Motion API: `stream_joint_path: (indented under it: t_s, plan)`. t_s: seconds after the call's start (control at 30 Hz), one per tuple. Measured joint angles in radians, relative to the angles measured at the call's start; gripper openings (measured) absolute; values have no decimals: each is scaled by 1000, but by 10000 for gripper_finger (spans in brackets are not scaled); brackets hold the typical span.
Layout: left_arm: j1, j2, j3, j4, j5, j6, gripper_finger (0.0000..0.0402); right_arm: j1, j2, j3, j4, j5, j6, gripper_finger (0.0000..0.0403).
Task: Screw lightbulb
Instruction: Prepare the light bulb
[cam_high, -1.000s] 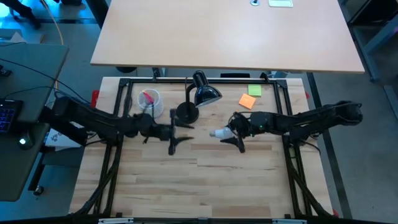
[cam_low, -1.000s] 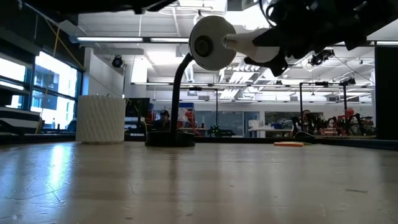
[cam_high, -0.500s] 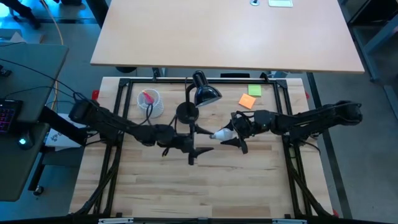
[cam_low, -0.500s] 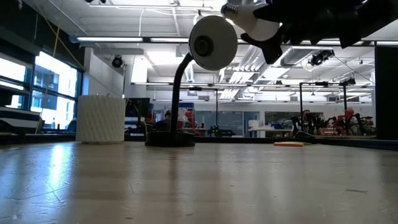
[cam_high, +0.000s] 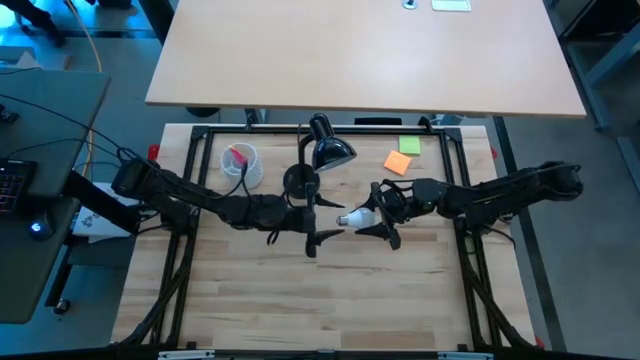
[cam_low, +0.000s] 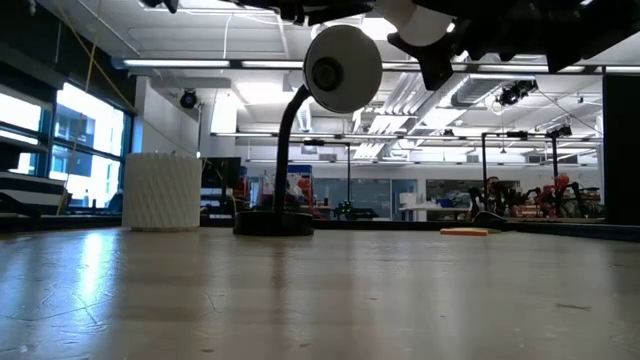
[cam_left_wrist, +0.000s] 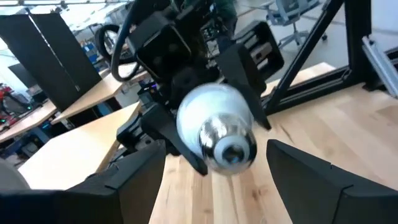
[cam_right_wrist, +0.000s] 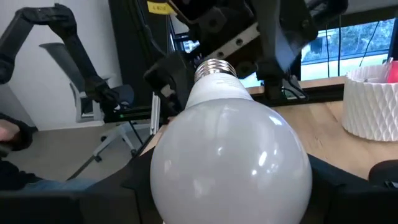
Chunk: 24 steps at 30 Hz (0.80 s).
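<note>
The lightbulb (cam_high: 354, 216) is white and frosted, and its silvery screw base (cam_right_wrist: 214, 67) points toward the table's left. My right gripper (cam_high: 374, 217) is shut on it above the table's middle. My left gripper (cam_high: 318, 226) stands open just left of the bulb, level with it. Its two fingers (cam_left_wrist: 127, 180) stand either side of the screw base (cam_left_wrist: 231, 144) and touch nothing. The black desk lamp (cam_high: 322, 152) stands behind them on its round foot (cam_high: 300, 182), with its shade (cam_low: 342, 68) tilted. My right gripper pinches the bulb's round glass part (cam_right_wrist: 163, 182) between its two fingers (cam_right_wrist: 348, 186). The fingers come level from the table's right side. The bulb lies about level, lifted well clear of the table, with its screw base pointing away from the gripper toward my left gripper.
A white ribbed cup (cam_high: 243, 165) with pink items stands at the far left, also in the low view (cam_low: 161, 190). Orange (cam_high: 398, 163) and green (cam_high: 409, 146) sticky notes lie at the far right. Bare wooden tabletop (cam_high: 330, 300) stretches toward the near edge.
My left gripper has gone toward the table's right edge, up to the bulb's screw base, and has stood almost still for the last half second. My right gripper has tipped, and the bulb now sits higher in the low view.
</note>
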Motion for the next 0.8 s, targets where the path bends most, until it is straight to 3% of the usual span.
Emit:
stream_joint_path:
  t_s: [0.13,0.33,0.8]
  plan:
    - [0,0,0,8,7,-1,265,0,0,0,8,6,0,234]
    - [18,0,0,48,103,-88,239,0,0,0,10,22,-8,234]
    - [53,0,0,48,124,-105,159,0,0,0,8,25,-25,234]
